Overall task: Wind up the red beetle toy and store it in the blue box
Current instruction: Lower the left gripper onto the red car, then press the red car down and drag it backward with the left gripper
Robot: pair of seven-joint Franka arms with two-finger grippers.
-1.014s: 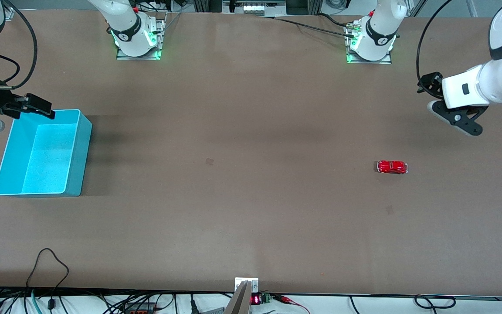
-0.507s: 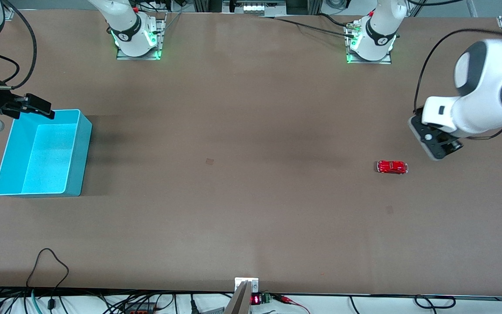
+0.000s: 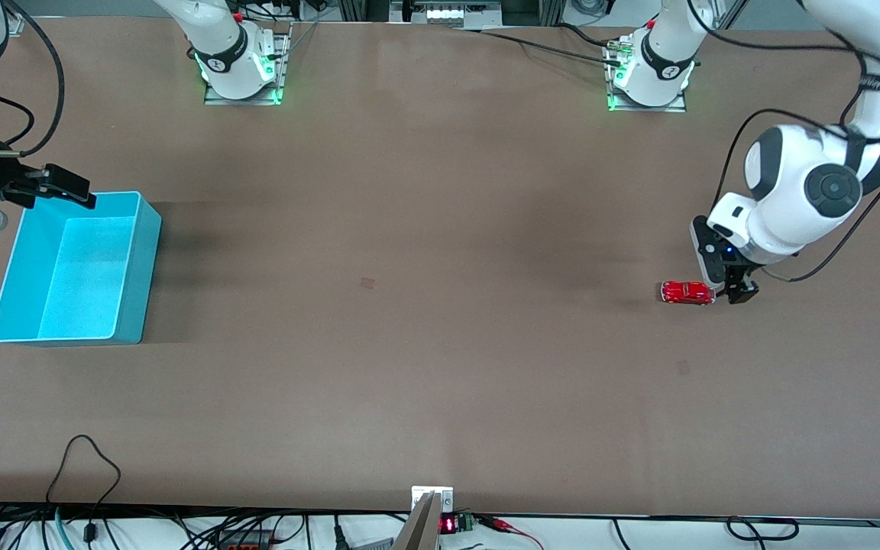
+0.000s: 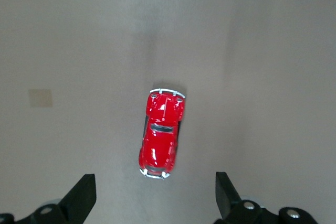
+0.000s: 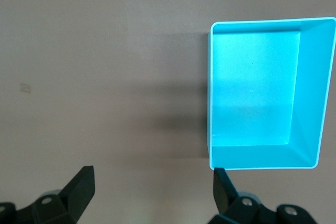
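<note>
left gripper (image 4: 155,203): only fingertips show in left wrist view, rest cut by frame edge
right gripper (image 5: 152,195): body cut off in right wrist view; in front view arm runs off the edge
red beetle toy (image 3: 687,292): wind-up part too small to tell

light: even, bright, from overhead
shadows: soft dark band on the table (image 3: 379,229) beside the blue box (image 3: 134,305); faint one by the red beetle toy (image 4: 161,135) ahead of the left gripper (image 4: 155,203)
glare: box floor shines
focus: fingertips slightly soft
</note>
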